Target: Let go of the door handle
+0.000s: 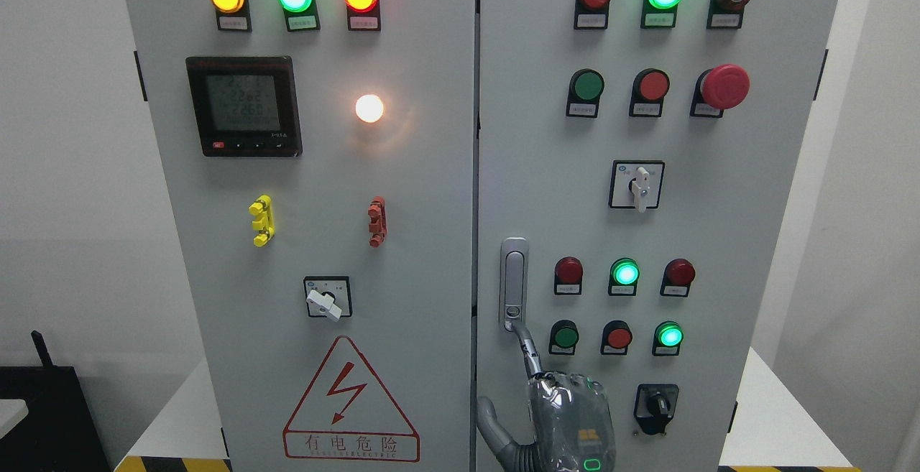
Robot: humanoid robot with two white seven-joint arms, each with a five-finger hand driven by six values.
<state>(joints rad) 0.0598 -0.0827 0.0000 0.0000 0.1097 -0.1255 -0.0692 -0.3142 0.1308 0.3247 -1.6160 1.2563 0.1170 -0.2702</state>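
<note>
Right hand (568, 422) sits low against the right door, one finger stretched up to touch the foot of the handle (513, 281). Its thumb is splayed and it clasps nothing, and the handle hasn't popped out yet.

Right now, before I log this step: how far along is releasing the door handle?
Not done yet: the grey cabinet's right door sits shut, its silver lever handle upright and still flush. In hand: the robot's right hand is below it, not wrapped round it, but one outstretched finger reaches the handle's lower end; contact unclear. Left: press there until the handle pops out. Left hand is out of view.
</note>
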